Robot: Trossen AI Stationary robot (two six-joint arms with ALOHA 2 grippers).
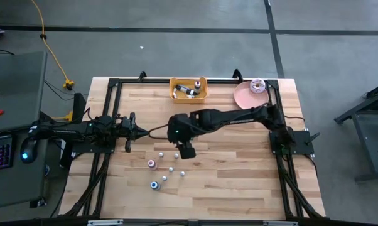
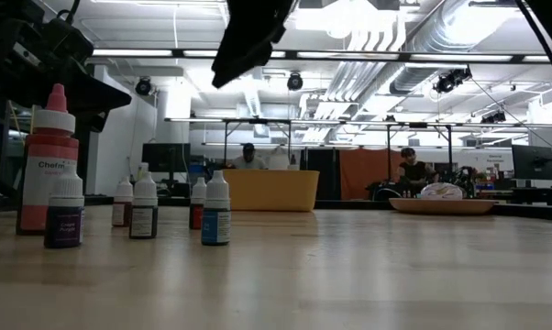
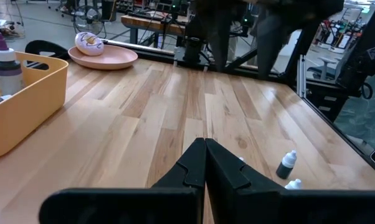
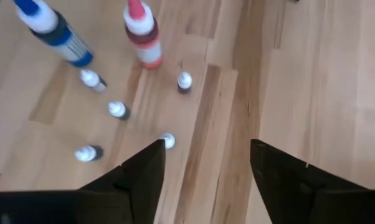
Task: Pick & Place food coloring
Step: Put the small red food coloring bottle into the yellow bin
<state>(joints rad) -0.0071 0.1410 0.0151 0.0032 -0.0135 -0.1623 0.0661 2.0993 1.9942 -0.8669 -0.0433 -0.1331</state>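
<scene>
Several tiny food coloring bottles stand on their bases on the wooden table, with a taller pink-red bottle and a blue one beside them. In the right wrist view the small white-capped bottles lie ahead of the fingers, the nearest bottle close by one fingertip. My right gripper hangs open above the table just beyond this cluster, touching nothing; the low view shows it high over the bottles. My left gripper is shut and waits at the table's left.
A yellow bin holding a few bottles sits at the far edge, and a pink plate with a donut lies to its right. A black frame borders the table. Bare wood stretches right of the bottles and toward the near edge.
</scene>
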